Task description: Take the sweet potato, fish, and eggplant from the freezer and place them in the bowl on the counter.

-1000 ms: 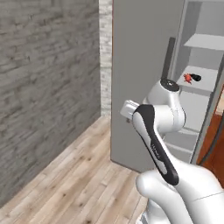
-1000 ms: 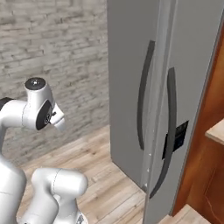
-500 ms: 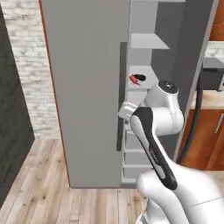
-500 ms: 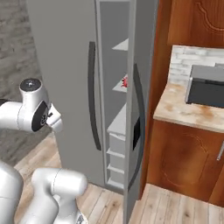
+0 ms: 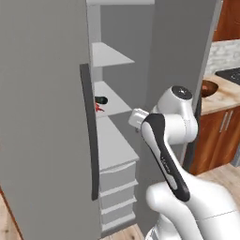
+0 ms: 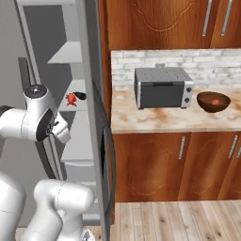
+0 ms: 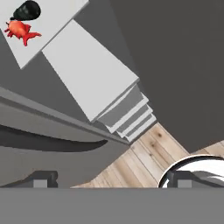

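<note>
One fish [image 7: 19, 29], one eggplant [image 7: 26, 9], one bowl [image 6: 213, 101]

**Freezer open, shelf reachable**

Freezer [image 5: 42, 117] door swung wide; gap onto white shelf [image 5: 112, 101] free. Red fish [image 7: 19, 28] and dark eggplant [image 7: 26, 9] lie touching at shelf's 11 o'clock. Toaster oven [image 6: 162, 88] crowds worktop [image 6: 160, 120] beside bowl [image 6: 212, 101].

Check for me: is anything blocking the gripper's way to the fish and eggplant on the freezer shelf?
Nothing visible blocks it. The freezer stands open, and the red fish and dark eggplant lie uncovered on a white shelf. The gripper is still outside, with fingers apart.
</note>
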Available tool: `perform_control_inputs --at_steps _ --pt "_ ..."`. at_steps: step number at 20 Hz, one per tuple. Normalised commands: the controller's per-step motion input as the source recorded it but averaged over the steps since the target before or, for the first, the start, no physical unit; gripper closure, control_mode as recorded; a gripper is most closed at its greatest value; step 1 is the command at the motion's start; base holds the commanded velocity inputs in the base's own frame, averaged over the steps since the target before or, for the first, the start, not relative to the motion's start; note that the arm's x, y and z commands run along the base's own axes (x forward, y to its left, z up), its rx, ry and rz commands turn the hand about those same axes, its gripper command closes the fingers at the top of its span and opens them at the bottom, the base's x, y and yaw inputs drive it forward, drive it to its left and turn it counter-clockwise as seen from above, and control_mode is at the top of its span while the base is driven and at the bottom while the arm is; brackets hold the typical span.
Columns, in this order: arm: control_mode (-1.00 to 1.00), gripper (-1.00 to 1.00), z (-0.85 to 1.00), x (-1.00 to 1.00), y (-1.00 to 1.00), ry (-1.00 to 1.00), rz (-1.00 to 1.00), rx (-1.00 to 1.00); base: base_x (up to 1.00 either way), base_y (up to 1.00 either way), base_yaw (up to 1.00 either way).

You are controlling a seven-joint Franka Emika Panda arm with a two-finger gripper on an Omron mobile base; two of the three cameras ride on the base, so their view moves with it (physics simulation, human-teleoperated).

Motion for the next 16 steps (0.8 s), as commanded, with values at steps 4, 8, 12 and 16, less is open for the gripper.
perform_control_inputs --at_steps 4,8,12,16 --pt "1.00 -1.00 0.00 0.00 0.00 0.00 0.00 0.00 1.00 0.39 -0.33" --pt "-1.00 -1.00 0.05 0.66 0.06 -0.05 0.17 -0.05 0.25 0.04 -0.02" --pt "-1.00 -1.00 0.28 0.92 0.12 -0.16 0.34 -0.18 0.00 0.00 0.00" --pt "-1.00 -1.00 0.24 0.35 0.18 -0.44 0.30 -0.32 0.00 0.00 0.00"
